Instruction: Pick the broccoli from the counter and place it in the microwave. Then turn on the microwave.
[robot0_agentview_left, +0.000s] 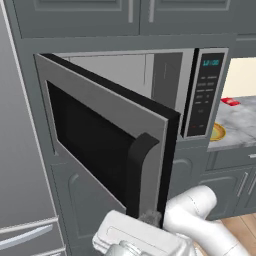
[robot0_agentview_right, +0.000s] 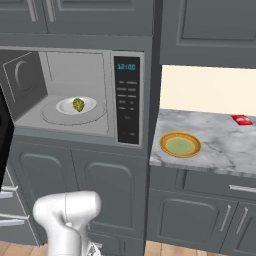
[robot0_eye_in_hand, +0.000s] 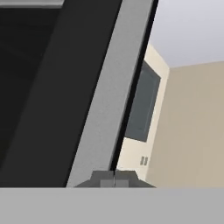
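Green broccoli (robot0_agentview_right: 78, 104) on white plate (robot0_agentview_right: 67, 106); microwave (robot0_agentview_right: 75, 95) silver frame, black panel w/ teal digits; grey marbled counter (robot0_agentview_right: 220, 145); yellow-orange dish (robot0_agentview_right: 180, 144).

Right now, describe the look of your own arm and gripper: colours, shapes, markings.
The arm is glossy white, built of thick rounded tube segments with bulbous elbows. The hand is a flatter white block with a small grey part on top. The gripper ends in two small dark grey angular fingertips. I see no cables or markings.

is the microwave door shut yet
No, in the left base view the microwave door stands swung out at an angle, and in the right base view the broccoli shows inside on a white plate.
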